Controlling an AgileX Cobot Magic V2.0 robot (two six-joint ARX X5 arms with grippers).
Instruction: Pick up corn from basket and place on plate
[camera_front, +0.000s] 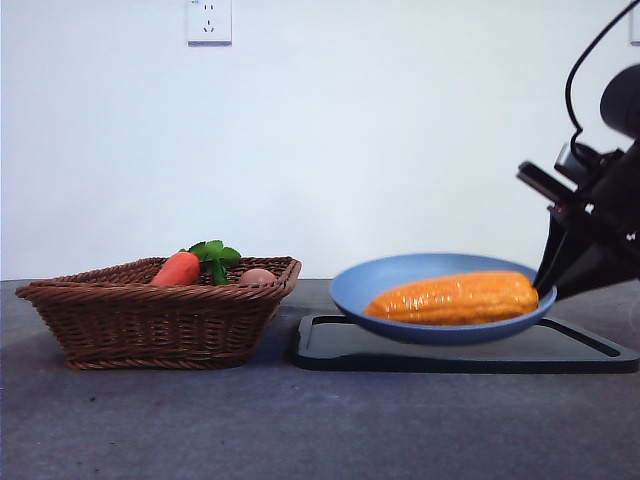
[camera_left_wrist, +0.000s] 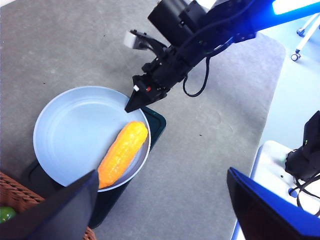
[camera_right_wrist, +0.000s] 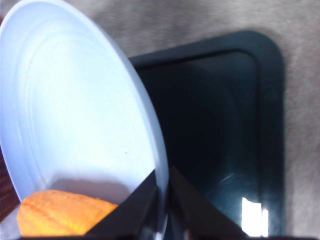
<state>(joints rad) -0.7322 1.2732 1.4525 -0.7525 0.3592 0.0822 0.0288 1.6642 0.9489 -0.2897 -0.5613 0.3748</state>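
The corn (camera_front: 455, 297) lies lengthwise in the light blue plate (camera_front: 390, 275), near the plate's front rim. The plate sits over a black tray. My right gripper (camera_front: 545, 285) comes in from the right, and its jaws pinch the plate's rim, one above and one below, as the right wrist view shows (camera_right_wrist: 162, 200). The left wrist view looks down on the corn (camera_left_wrist: 122, 152), the plate (camera_left_wrist: 75, 130) and the right gripper (camera_left_wrist: 134, 104). My left gripper (camera_left_wrist: 162, 172) hangs high above the table, open and holding nothing. The wicker basket (camera_front: 150, 320) stands to the left.
The black tray (camera_front: 560, 350) lies under the plate, close beside the basket. A carrot (camera_front: 178, 268) with green leaves and a small tan ball (camera_front: 257, 276) lie in the basket. Grey table surface (camera_front: 320, 420) stretches along the front.
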